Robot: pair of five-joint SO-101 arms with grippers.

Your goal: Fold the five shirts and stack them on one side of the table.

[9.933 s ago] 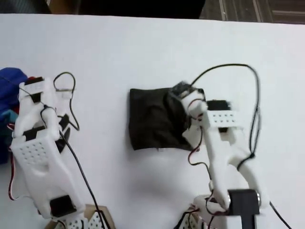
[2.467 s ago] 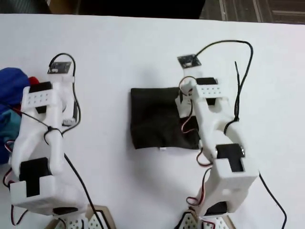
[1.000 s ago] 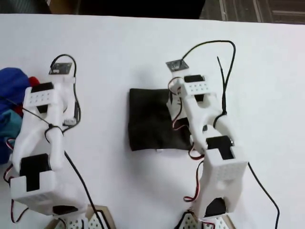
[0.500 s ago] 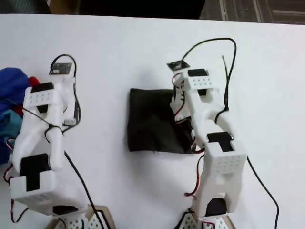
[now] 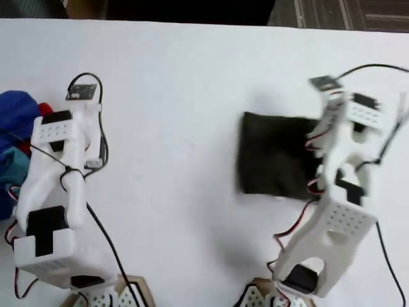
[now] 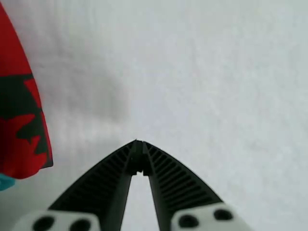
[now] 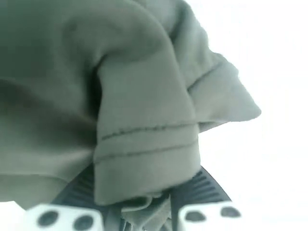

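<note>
Two grippers are mine to report. My right gripper (image 7: 144,214) is clamped on the folded dark shirt (image 5: 275,163). In the right wrist view, a stitched hem corner of the cloth bunches between the ribbed black fingers (image 7: 204,190), which stand nearly together with only fabric between them. More of the cloth drapes over and ahead of the jaws in thick folds.

From the high view, the dark shirt lies flat as a rough rectangle on the white table (image 5: 192,64). My right arm (image 5: 335,217) stands over the shirt's right edge and hides it. A black cable (image 5: 377,66) loops out beyond that same edge.

My left gripper (image 6: 138,144) is fully closed, its two tips touching, and it holds nothing. White table shows beneath it. My left arm (image 5: 45,192) is well apart from the dark shirt, on its left.

Near the left gripper, on the side away from the dark shirt, lies a red shirt (image 6: 19,120) with a dark pattern. A sliver of teal cloth (image 6: 4,183) shows at its lower edge. In the high view a blue shirt (image 5: 16,109) is heaped with them, farther from the dark shirt than my left arm is.
</note>
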